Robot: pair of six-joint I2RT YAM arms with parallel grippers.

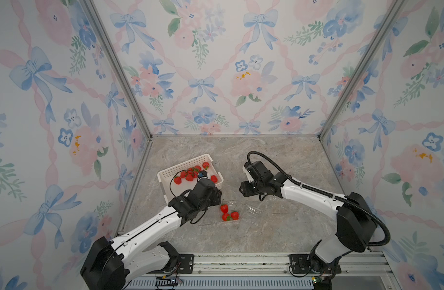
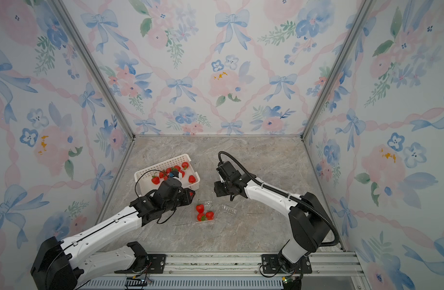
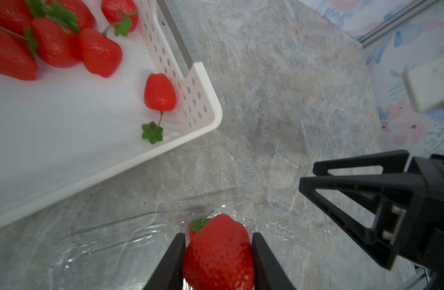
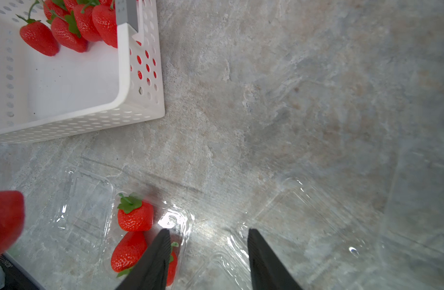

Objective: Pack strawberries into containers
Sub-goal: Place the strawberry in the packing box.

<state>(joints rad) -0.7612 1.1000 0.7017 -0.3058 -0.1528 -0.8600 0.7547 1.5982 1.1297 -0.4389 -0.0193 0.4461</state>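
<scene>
The left arm [image 1: 150, 227] reaches forward from its base, its forearm sloping upward. Its wrist [image 1: 198, 198] is bent so that the left gripper [image 3: 218, 236] points ahead and downward. The two black fingers [image 3: 170, 261] are clamped on the sides of a strawberry [image 3: 217, 258], whose bare red end sticks out just past the fingertips. The right arm [image 1: 314, 198] stretches forward and inward toward the left one, with its wrist turned down. The right gripper [image 4: 208, 231] has its jaws spread apart with nothing between them. It hangs off to the side of the left gripper, apart from it.
</scene>
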